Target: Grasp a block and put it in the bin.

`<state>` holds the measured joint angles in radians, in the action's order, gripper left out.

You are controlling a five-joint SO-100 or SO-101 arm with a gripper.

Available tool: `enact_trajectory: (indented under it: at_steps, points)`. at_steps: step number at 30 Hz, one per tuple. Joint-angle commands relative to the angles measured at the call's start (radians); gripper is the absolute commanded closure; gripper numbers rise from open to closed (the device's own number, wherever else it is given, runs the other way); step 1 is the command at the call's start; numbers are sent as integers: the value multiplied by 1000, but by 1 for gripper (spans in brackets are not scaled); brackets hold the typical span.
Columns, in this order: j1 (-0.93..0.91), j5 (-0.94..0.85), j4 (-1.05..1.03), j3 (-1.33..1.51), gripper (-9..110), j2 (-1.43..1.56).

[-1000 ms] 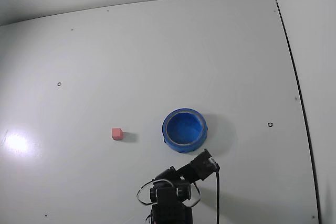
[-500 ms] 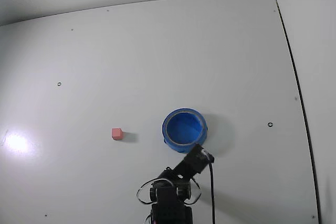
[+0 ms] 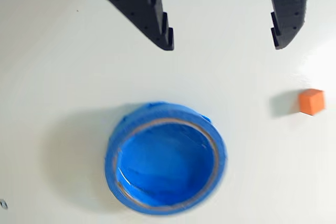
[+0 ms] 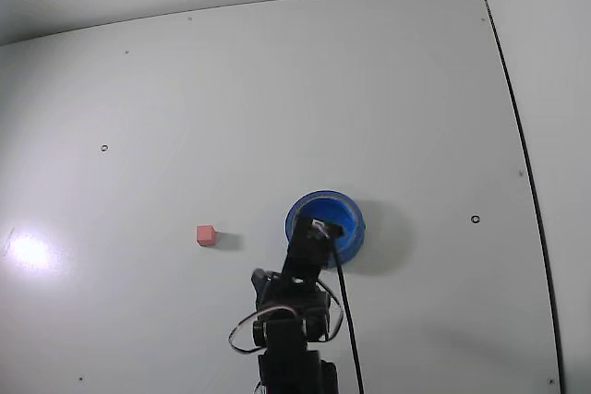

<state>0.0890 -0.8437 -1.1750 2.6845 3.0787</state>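
Black two-finger hand (image 3: 223, 43) is spread wide and empty; in the wrist view the tiny pinkish-red cube (image 3: 312, 101) sits off right, round blue bowl (image 3: 118, 145) nearer.

Arm (image 4: 294, 320) overlapping blue bin (image 4: 347, 214), red block (image 4: 206, 235) apart, left

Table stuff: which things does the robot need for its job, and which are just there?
Needed: the block, the bin, the tool, open and empty.

Just there: small dark holes dotted on the white table, a cable on the arm.
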Motion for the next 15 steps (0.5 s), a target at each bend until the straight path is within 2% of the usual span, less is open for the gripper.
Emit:
enact_trajectory:
  at_steps: [1,9,15]
  points:
    - [153,-2,0,-383,76,-420]
    - [314,124,-2,-873,77,-946]
    - [354,153,-2,-1108,77,-1223]
